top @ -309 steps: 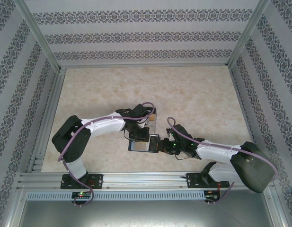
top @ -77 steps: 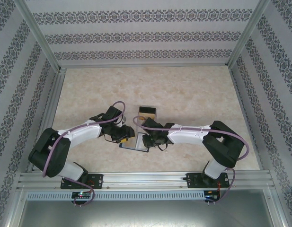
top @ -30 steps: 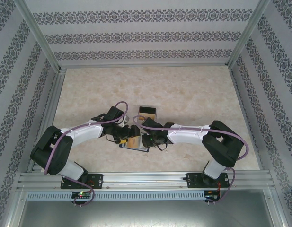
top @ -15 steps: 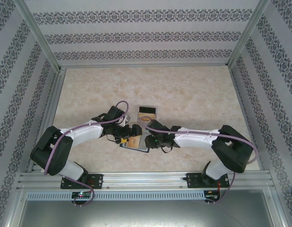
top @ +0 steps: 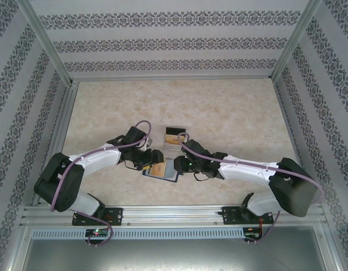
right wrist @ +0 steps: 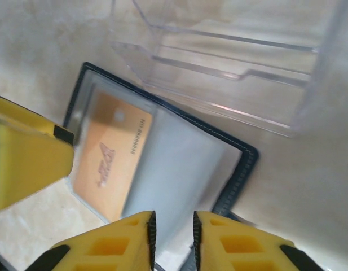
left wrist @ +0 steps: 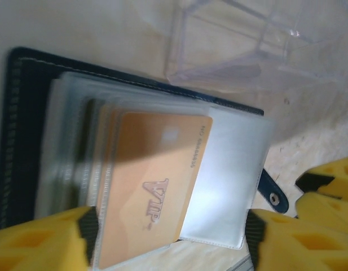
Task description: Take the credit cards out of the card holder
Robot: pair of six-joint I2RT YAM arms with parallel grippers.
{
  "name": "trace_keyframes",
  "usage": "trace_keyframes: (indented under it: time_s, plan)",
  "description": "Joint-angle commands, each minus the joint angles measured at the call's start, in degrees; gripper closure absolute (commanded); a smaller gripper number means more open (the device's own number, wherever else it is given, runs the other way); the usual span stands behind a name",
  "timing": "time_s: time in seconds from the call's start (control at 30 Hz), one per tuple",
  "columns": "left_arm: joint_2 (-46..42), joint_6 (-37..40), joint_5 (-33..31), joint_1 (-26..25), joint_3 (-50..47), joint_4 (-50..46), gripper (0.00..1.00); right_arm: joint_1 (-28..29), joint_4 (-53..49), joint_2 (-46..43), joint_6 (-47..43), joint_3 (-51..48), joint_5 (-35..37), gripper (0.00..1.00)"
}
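Card holder (left wrist: 27, 135) lies open on the bench (top: 230, 107), just in front of the clear acrylic stand (right wrist: 230, 62). Left gripper (left wrist: 168, 237) jaws wide, straddling the orange card (left wrist: 151, 192) inside its sleeve. Right gripper (right wrist: 172, 240) jaws narrow, empty, over the wallet's edge. Judged step: card extraction. Next: pinch, slide clear of the stand; open bench elsewhere.

gold card (left wrist: 148, 192) in open card holder (left wrist: 27, 130)

Beige marbled tabletop (top: 219, 107), grey damask-striped walls (top: 174, 42), aluminium frame rails (top: 174, 214), even light
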Motion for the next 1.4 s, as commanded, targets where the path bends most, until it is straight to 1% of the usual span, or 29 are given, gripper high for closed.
trace_keyframes:
  time_s: [0.0, 0.13, 0.17, 0.23, 0.47, 0.8, 0.93, 0.97, 1.03, 1.13, 1.3, 1.37]
  plan:
    - [-0.9, 1.5, -1.5, 1.7, -0.3, -2.7, 0.4, 0.2, 6.6, 2.5, 3.4, 1.0, -4.2, 0.76]
    - [0.6, 1.5, -2.1, 1.7, -0.3, -3.3, 0.6, 0.4, 9.3, 6.6, 5.0, 3.2, -6.8, 0.78]
    - [1.2, 1.6, -2.0, 1.8, -0.2, -3.5, 0.66, 0.4, 9.7, 7.7, 5.7, 3.6, -7.3, 0.78]
    - [2.3, 1.8, -1.9, 1.8, -0.1, -3.7, 0.73, 0.3, 10.6, 9.7, 6.8, 4.2, -8.1, 0.79]
    - [4.3, 2.0, -2.0, 1.8, -0.3, -4.3, 0.73, -0.1, 14.1, 14.6, 10.0, 3.3, -10.1, 0.79]
    - [5.9, 2.5, -2.9, 1.7, 0.1, -6.0, 0.74, -1.0, 16.9, 17.4, 12.0, 2.3, -12.2, 0.79]
    - [5.8, 2.5, -3.1, 1.7, 0.2, -6.2, 0.75, -1.3, 17.7, 17.4, 12.4, 1.6, -12.5, 0.83]
    - [5.9, 2.5, -3.2, 1.7, 0.2, -6.3, 0.75, -1.4, 17.9, 17.3, 12.5, 1.4, -12.5, 0.85]
    - [6.1, 2.5, -3.4, 1.7, 0.3, -6.7, 0.78, -1.6, 18.1, 16.8, 12.6, 0.9, -12.3, 0.89]
    - [6.7, 2.5, -4.0, 1.7, 0.6, -7.5, 0.82, -1.9, 18.7, 16.2, 12.7, 0.0, -12.4, 1.0]
    - [9.2, 2.9, -7.1, 1.7, 2.1, -11.3, 0.97, -2.4, 19.2, 15.3, 13.0, -1.3, -12.6, 1.0]
    - [9.7, 2.8, -7.8, 1.7, 2.1, -11.8, 1.0, -2.9, 19.2, 14.4, 13.0, -2.3, -12.5, 1.0]
